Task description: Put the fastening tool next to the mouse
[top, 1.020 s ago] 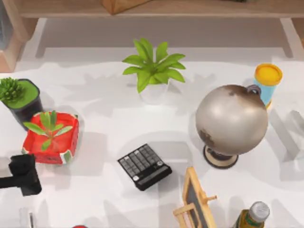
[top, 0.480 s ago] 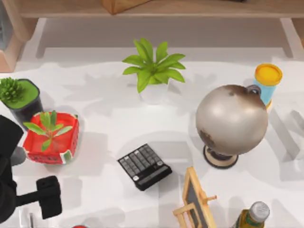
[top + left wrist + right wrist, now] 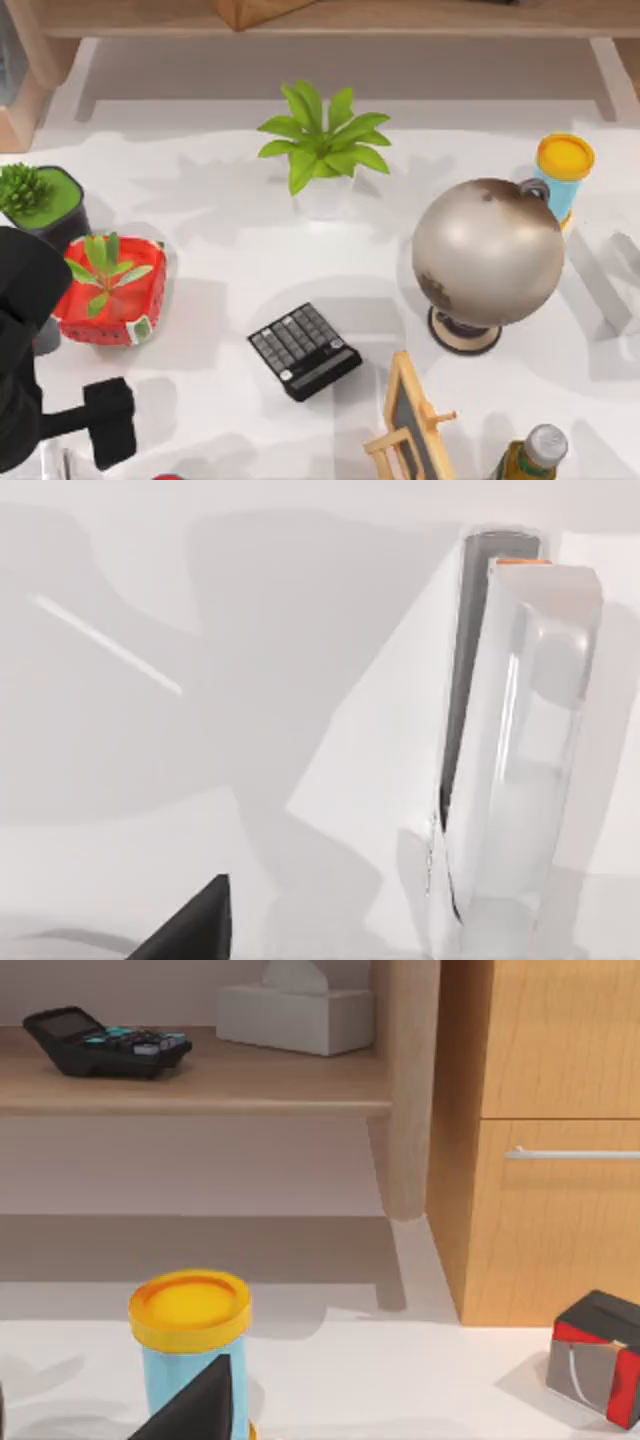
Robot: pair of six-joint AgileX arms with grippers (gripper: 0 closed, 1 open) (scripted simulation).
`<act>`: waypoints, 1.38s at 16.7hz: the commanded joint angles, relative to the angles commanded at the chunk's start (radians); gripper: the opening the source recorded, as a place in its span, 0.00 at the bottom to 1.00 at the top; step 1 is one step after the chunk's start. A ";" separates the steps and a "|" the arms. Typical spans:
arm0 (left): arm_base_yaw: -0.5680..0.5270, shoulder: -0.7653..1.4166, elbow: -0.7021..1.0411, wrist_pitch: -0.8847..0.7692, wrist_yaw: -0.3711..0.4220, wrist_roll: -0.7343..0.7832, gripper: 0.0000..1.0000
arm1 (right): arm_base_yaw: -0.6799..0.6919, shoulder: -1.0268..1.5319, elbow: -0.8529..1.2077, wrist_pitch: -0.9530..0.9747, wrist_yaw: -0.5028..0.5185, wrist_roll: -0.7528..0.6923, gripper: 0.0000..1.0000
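Observation:
The fastening tool (image 3: 520, 740) is a white and clear stapler with a grey strip and an orange end, lying on the white table in the left wrist view. A pale sliver of it (image 3: 55, 455) shows at the table's front left corner in the top view. My left gripper (image 3: 105, 425) hangs just right of that sliver, above the table and apart from the tool. The mouse is out of view. My right gripper (image 3: 200, 1400) is parked, facing a yellow-lidded blue can (image 3: 190, 1345).
A red watermelon-pattern planter (image 3: 108, 295) and a black pot (image 3: 40, 205) stand behind the left arm. A black calculator (image 3: 303, 350) lies mid-table, with a globe (image 3: 488, 262), a small easel (image 3: 412, 420) and a bottle (image 3: 535, 455) to the right. A red sliver (image 3: 168, 477) shows at the front edge.
My left arm has swung in from the left edge. Its gripper moved right and toward the front edge, then slowed near the front left corner. Nothing on the table moved.

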 joint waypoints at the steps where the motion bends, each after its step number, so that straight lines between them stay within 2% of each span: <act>1: 0.001 -0.001 -0.003 0.003 0.000 0.001 1.00 | 0.000 0.000 0.000 0.000 0.000 0.000 1.00; 10: 0.004 0.100 -0.145 0.244 -0.002 0.006 1.00 | 0.000 0.000 0.000 0.000 0.000 0.000 1.00; 15: -0.001 0.117 -0.146 0.261 -0.001 0.004 1.00 | 0.000 0.000 0.000 0.000 0.000 0.000 1.00; 23: -0.001 0.117 -0.146 0.261 -0.001 0.004 0.40 | 0.000 0.000 0.000 0.000 0.000 0.000 1.00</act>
